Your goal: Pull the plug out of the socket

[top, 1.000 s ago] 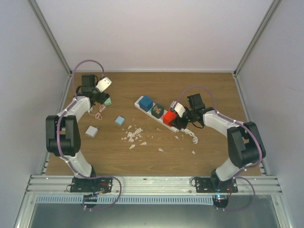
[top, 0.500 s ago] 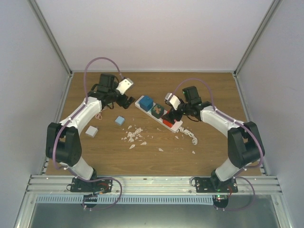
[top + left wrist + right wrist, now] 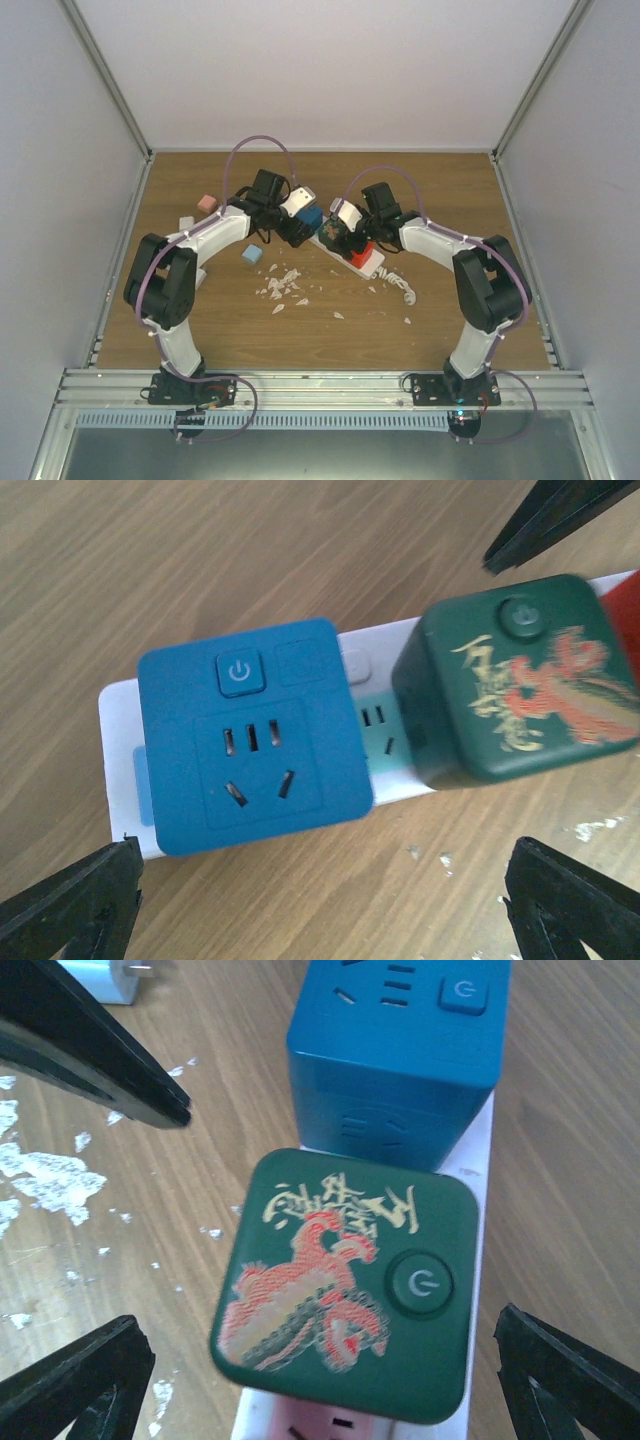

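Note:
The socket (image 3: 372,264), a long white power strip, lies slantwise at the middle of the table with three cube plugs in it. They are a blue plug (image 3: 250,735), a dark green plug (image 3: 345,1280) with a red and gold print, and a red plug (image 3: 357,252). My left gripper (image 3: 322,880) hovers open over the blue plug (image 3: 311,214). Its fingers (image 3: 70,910) stand wide to either side, touching nothing. My right gripper (image 3: 318,1320) is open above the green plug, a finger (image 3: 570,1370) off each side. A pink outlet face (image 3: 330,1425) shows below that plug.
White crumbs (image 3: 285,284) litter the wood in front of the strip. Its coiled white cord (image 3: 402,288) trails to the right. A small light blue cube (image 3: 252,255) and a pink cube (image 3: 207,203) lie to the left. Grey walls close in the table.
The left arm has swung from the back left corner over to the strip's blue end. The right gripper has moved from the red plug to the green one and opened.

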Controlling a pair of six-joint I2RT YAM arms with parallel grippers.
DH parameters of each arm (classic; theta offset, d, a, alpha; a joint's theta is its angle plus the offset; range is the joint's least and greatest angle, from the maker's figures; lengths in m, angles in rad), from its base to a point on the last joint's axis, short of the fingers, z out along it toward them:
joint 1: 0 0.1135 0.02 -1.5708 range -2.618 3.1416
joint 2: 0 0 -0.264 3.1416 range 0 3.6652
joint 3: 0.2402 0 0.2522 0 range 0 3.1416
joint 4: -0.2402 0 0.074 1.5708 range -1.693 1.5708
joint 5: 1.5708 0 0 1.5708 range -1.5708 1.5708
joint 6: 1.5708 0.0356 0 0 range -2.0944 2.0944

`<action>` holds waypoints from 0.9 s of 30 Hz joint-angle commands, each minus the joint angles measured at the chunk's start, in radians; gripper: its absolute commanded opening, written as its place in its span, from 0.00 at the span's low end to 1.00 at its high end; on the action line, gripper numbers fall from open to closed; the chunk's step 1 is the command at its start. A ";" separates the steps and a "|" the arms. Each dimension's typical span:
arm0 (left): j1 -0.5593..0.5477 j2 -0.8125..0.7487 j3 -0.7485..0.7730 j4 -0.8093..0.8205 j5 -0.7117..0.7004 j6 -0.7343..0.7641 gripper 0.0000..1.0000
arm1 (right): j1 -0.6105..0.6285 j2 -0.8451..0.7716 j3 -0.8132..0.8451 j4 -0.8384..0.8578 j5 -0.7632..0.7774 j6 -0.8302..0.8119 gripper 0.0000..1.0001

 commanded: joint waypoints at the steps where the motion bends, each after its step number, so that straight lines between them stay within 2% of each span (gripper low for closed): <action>1: -0.002 0.057 0.066 0.071 -0.051 -0.035 0.96 | 0.009 0.047 0.053 0.044 0.020 0.001 0.92; 5: -0.006 0.105 0.101 0.073 -0.069 -0.036 0.90 | 0.017 0.087 0.086 0.044 0.020 -0.002 0.90; 11: -0.011 0.105 0.107 0.072 -0.054 -0.050 0.67 | 0.026 0.119 0.101 0.051 0.032 0.003 0.81; 14: -0.012 0.081 0.103 0.070 -0.042 -0.067 0.57 | 0.027 0.125 0.097 0.058 0.037 0.007 0.73; 17: -0.012 0.055 0.107 0.065 -0.027 -0.090 0.50 | 0.026 0.133 0.090 0.063 0.048 0.015 0.59; 22: -0.012 0.015 0.120 0.055 0.034 -0.121 0.43 | 0.026 0.144 0.086 0.059 0.064 0.019 0.38; 27: -0.010 0.003 0.144 0.036 0.093 -0.158 0.39 | 0.027 0.160 0.084 0.052 0.084 0.020 0.28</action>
